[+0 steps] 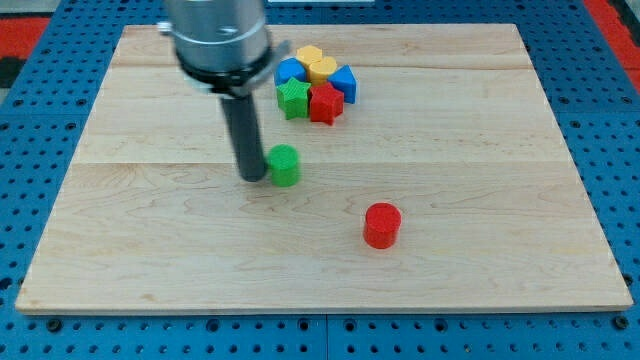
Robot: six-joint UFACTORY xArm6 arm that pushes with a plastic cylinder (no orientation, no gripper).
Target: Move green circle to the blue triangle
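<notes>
The green circle [284, 165] lies near the middle of the wooden board [480, 150]. My tip [251, 177] stands right at its left side, touching or almost touching it. The blue triangle [344, 81] sits at the right end of a cluster near the view's top, above and to the right of the green circle.
The cluster also holds a blue block [288, 71], a yellow hexagon [319, 64], a green star [293, 98] and a red star [325, 102]. A red circle [382, 224] lies alone toward the view's lower right.
</notes>
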